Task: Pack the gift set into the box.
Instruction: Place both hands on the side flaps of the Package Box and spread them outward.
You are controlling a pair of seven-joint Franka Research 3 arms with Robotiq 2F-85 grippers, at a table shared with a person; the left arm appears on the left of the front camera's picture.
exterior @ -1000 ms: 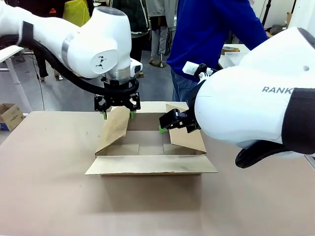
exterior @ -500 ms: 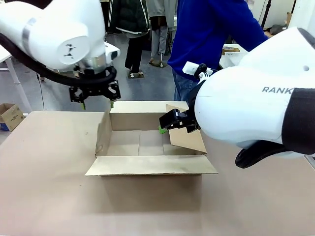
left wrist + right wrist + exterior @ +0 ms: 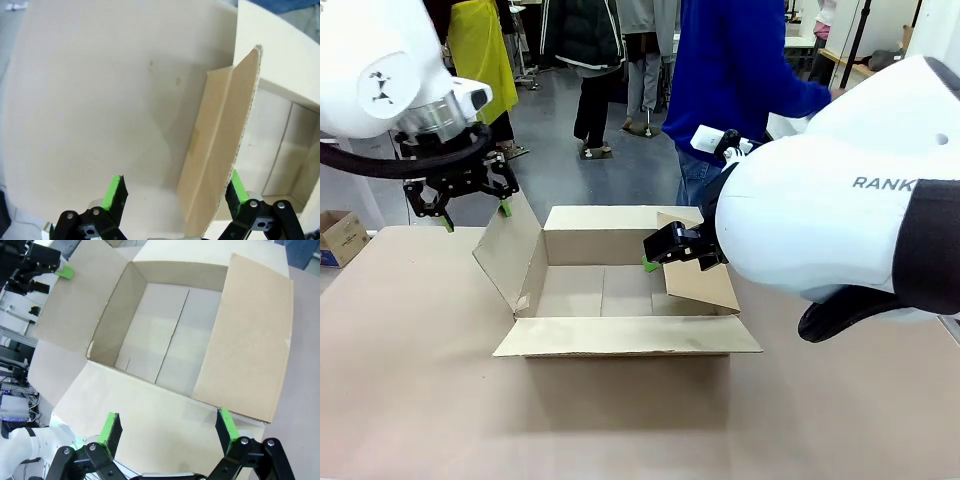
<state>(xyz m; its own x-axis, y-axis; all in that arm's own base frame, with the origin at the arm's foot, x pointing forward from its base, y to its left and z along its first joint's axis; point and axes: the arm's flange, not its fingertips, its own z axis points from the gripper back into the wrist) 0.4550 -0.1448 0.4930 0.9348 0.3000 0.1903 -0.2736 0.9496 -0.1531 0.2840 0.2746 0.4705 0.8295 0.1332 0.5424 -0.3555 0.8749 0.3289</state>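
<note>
Brown corrugated cardboard is what is seen first: a large shallow rectangular box [image 3: 620, 335] stands open in the middle of the pale tabletop [image 3: 420, 400]. In the front view its near flap is laid flat towards the robot, and its left flap is tilted up and outward. Just above that flap's upper edge the left gripper [image 3: 477, 215] is held, green pads spread wide and pointing down. From the other side the right gripper [image 3: 655, 258] is poised over the slanting right flap; how far it is parted cannot be told from here. A person in a blue top [image 3: 740, 70] is seen at the far side, and a much smaller brown carton [image 3: 340, 235] on the floor at the left.

Over to the left wrist view: the left gripper [image 3: 176, 195] is shown gaping, and the box [image 3: 220, 150] has its flap standing edge-on between the fingers, close against one green pad [image 3: 237, 192] and well apart from the other. Nothing is clamped.

Now the right wrist view: the right gripper [image 3: 167, 427] is held wide open above the box [image 3: 115, 325], nothing gripped, with the carton's floor seen past its fingers
</note>
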